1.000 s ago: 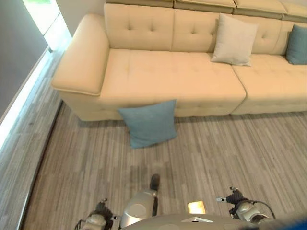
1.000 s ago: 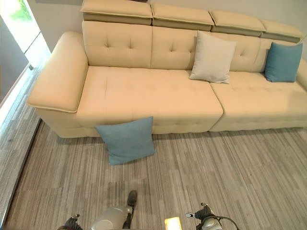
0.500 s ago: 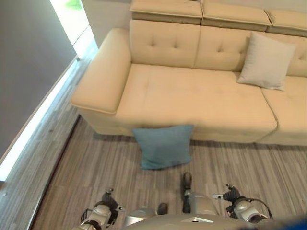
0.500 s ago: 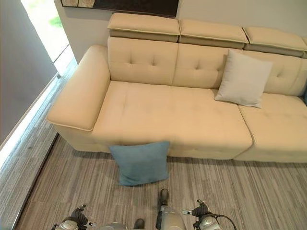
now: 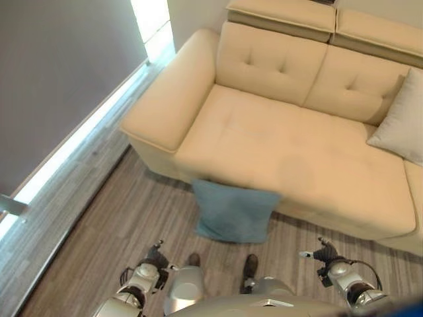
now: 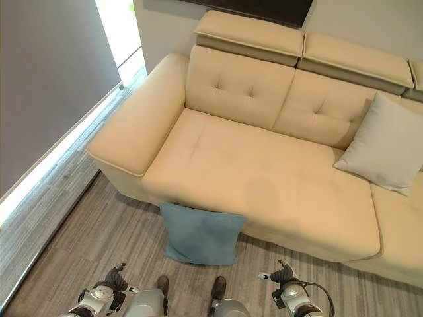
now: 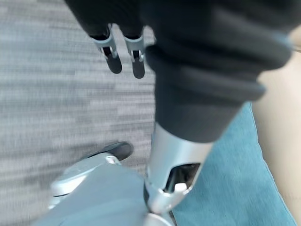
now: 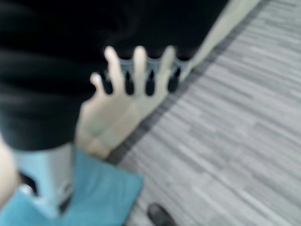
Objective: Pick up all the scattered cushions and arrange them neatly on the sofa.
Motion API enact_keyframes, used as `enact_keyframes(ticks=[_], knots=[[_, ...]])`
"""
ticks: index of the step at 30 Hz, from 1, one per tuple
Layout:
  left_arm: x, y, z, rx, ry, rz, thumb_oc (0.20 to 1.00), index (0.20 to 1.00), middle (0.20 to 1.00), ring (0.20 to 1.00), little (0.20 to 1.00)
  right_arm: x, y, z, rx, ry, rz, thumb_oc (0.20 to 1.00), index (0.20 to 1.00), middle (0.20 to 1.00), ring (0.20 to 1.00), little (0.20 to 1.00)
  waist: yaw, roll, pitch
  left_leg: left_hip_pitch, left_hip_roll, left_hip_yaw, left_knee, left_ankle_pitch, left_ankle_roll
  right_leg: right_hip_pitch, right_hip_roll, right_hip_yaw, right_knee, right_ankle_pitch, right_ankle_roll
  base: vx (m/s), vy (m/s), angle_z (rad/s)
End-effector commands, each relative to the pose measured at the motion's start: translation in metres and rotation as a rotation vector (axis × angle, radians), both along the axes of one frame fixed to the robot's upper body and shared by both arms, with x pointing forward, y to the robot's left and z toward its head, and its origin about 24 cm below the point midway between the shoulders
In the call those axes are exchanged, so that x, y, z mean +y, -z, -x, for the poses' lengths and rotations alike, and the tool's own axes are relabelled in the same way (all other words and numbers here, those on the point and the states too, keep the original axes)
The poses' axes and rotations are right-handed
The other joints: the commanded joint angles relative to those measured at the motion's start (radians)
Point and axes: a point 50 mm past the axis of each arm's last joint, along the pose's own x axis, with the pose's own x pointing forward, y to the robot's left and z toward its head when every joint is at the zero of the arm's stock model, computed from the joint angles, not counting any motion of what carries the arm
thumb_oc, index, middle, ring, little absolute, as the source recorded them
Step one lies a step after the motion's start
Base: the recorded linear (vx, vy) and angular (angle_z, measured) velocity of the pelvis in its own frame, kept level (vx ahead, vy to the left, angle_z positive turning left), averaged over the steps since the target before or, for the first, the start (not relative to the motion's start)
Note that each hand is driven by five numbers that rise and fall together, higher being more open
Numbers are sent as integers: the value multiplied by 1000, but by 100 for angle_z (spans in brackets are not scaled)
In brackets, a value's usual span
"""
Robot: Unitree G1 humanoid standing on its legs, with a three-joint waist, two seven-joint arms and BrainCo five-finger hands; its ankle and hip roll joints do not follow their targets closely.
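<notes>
A blue cushion leans against the sofa front; a beige cushion sits on it. Left hand and right hand hang empty, fingers straight.

My left hand hangs low at my side, over the floor, holding nothing; its fingers point forward and down, relaxed. My right hand is low at my other side, also empty, with its fingers spread and straight, apart from each other. Both arms are down beside me, elbows slightly bent, hands well apart.
</notes>
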Motion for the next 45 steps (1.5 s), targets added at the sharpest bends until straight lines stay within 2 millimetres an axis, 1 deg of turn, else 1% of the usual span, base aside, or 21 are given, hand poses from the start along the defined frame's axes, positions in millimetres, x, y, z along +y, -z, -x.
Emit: enact_keyframes(ticks=[1, 7, 11, 12, 13, 14, 15, 16, 17, 20, 21, 22, 25, 26, 28, 30, 32, 36, 37, 39, 45], knots=[[-3, 5, 13, 36, 43, -1, 1000, 1000, 1000, 1000, 1000, -8, 0, 8, 7, 29, 23, 1000, 1000, 1000, 1000, 1000, -9, -15, -52, 39, -56, 22, -44, 29, 19, -4, -17, 69, 145, -96, 120, 64, 219, -40], [4, 2, 10, 10, 18, -11, 1000, 1000, 1000, 1000, 1000, -9, -2, 3, -18, 25, 35, 1000, 1000, 1000, 1000, 1000, -8, -17, -47, 53, -70, 63, -43, 6, 38, -32, -47, 93, 150, -69, 145, 1, 93, -36], [2, -6, -6, -79, 3, -8, 1000, 1000, 1000, 1000, 1000, -13, -9, -6, -70, 36, 60, 1000, 1000, 1000, 1000, 1000, -10, -14, -23, 39, -77, 91, -17, -15, 47, -61, -63, 103, 151, -52, 153, -53, 6, -26], [1, -11, -14, -123, -10, -7, 1000, 1000, 1000, 1000, 1000, -13, -12, -12, -102, 37, 68, 1000, 1000, 1000, 1000, 1000, -11, -12, -8, 26, -75, 97, -5, -18, 47, -83, -64, 105, 157, -47, 154, -229, -52, -25], [-6, -25, -38, -254, -21, 9, 1000, 1000, 1000, 1000, 1000, -15, -22, -29, -172, 38, 93, 1000, 1000, 1000, 1000, 1000, -11, -9, 29, -20, -69, 112, 28, -22, 45, -131, -73, 100, 168, -33, 156, -230, -52, -23], [-6, -25, -39, -254, -21, 9, 1000, 1000, 1000, 1000, 1000, -15, -22, -29, -172, 38, 93, 1000, 1000, 1000, 1000, 1000, -11, -9, 27, -24, -69, 113, 31, -23, 45, -135, -73, 101, 169, -33, 156, -358, -103, -27], [-13, -45, -64, -395, -12, 0, 1000, 1000, 1000, 1000, 1000, -15, -33, -46, -245, 33, 118, 1000, 1000, 1000, 1000, 1000, -8, -7, 64, -85, -63, 125, 64, -24, 42, -197, -82, 87, 194, -26, 154, -288, -100, -25], [-18, -55, -77, -466, -3, 0, 1000, 1000, 1000, 1000, 1000, -13, -40, -56, -291, 28, 130, 1000, 1000, 1000, 1000, 1000, -9, -6, 85, -128, -57, 125, 90, -22, 40, -237, -90, 81, 219, -25, 149, -286, -100, -21], [-18, -55, -78, -467, -3, 0, 1000, 1000, 1000, 1000, 1000, -13, -40, -56, -291, 28, 130, 1000, 1000, 1000, 1000, 1000, -8, -4, 83, -133, -56, 125, 99, -27, 40, -242, -89, 81, 224, -29, 149, -189, -65, -5], [-29, -73, -99, -575, -3, 13, 1000, 1000, 1000, 1000, 1000, -11, -57, -79, -386, 18, 164, 1000, 1000, 1000, 1000, 1000, -16, 5, 112, -245, -45, 117, 168, -23, 34, -353, -100, 71, 297, -39, 134, -184, -85, -1], [-34, -83, -111, -626, -8, 30, 1000, 1000, 1000, 1000, 1000, -12, -69, -93, -443, 14, 189, 1000, 1000, 1000, 1000, 1000, -21, 13, 126, -316, -43, 110, 216, -23, 31, -421, -102, 65, 336, -47, 126, -113, -96, -10], [-36, -88, -116, -651, -18, 32, 1000, 1000, 1000, 1000, 1000, -11, -76, -101, -481, 11, 203, 1000, 1000, 1000, 1000, 1000, -21, 21, 127, -338, -35, 100, 243, -53, 25, -449, -98, 71, 373, -79, 131, -121, -107, -11], [-41, -112, -141, -758, -37, 33, 1000, 1000, 1000, 1000, 1000, -7, -102, -128, -596, -7, 244, 1000, 1000, 1000, 1000, 1000, -31, 30, 148, -448, -21, 97, 305, -44, 20, -561, -106, 71, 442, -94, 124, -78, -42, -4], [-41, -112, -142, -759, -38, 33, 1000, 1000, 1000, 1000, 1000, -7, -102, -128, -597, -7, 244, 1000, 1000, 1000, 1000, 1000, -31, 30, 147, -451, -21, 97, 306, -44, 20, -565, -106, 71, 444, -95, 124, -76, -34, 10], [-46, -139, -164, -861, -43, 27, 1000, 1000, 1000, 1000, 1000, -5, -130, -152, -712, -16, 288, 1000, 1000, 1000, 1000, 1000, -39, 41, 169, -559, -11, 95, 358, -41, 17, -681, -118, 79, 513, -106, 122, -129, -1, -3], [-48, -148, -171, -896, -47, 15, 1000, 1000, 1000, 1000, 1000, -3, -140, -160, -755, -10, 298, 1000, 1000, 1000, 1000, 1000, -41, 46, 171, -603, -6, 96, 373, -40, 16, -729, -123, 83, 534, -108, 125, -86, 25, -4], [-52, -168, -187, -965, -71, 0, 1000, 1000, 1000, 1000, 1000, 2, -168, -180, -871, 7, 313, 1000, 1000, 1000, 1000, 1000, -50, 52, 171, -727, -5, 93, 420, -38, 16, -847, -132, 91, 587, -114, 124, -88, 28, -1], [-56, -190, -202, -1025, -55, -44, 1000, 1000, 1000, 1000, 1000, 8, -197, -196, -988, 28, 310, 1000, 1000, 1000, 1000, 1000, -59, 54, 158, -852, -9, 80, 473, -47, 22, -978, -136, 117, 652, -124, 118, -14, 15, 2], [-56, -190, -202, -1026, -55, -44, 1000, 1000, 1000, 1000, 1000, 8, -197, -197, -989, 28, 310, 1000, 1000, 1000, 1000, 1000, -60, 54, 157, -855, -9, 80, 474, -47, 22, -982, -136, 118, 655, -125, 118, 0, 0, 0], [-56, -208, -212, -1075, -45, -104, 1000, 1000, 1000, 1000, 1000, 15, -214, -206, -1059, 46, 302, 1000, 1000, 1000, 1000, 1000, -65, 50, 148, -943, -13, 72, 525, -65, 29, -1067, -135, 135, 704, -131, 119, -2, 37, 2], [-58, -222, -223, -1098, -150, -45, 1000, 1000, 1000, 1000, 1000, 21, -240, -219, -1150, 97, 309, 1000, 1000, 1000, 1000, 1000, -70, 38, 128, -1073, -26, 65, 594, -92, 40, -1189, -140, 154, 757, -137, 118, 13, 17, 2]])
